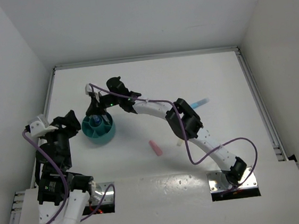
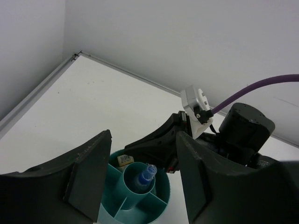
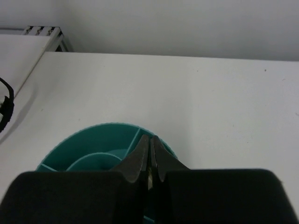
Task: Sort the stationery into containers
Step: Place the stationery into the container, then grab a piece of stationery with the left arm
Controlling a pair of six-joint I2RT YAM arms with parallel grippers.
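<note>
The dark-teal cup with divided compartments stands left of centre. A blue-capped clear tube stands in its middle compartment, and a small labelled eraser lies in a far one. My right gripper hangs over the cup's far rim. In the right wrist view the gripper is shut on a thin yellowish sliver I cannot identify. My left gripper is open beside the cup's left side, and the left wrist view shows the cup between its fingers. A pink marker lies on the table.
A light-blue pen or marker lies right of the right arm's elbow. A small pale item lies beside that arm. White walls enclose the table on the left, back and right. The right arm's forearm stretches across the table middle.
</note>
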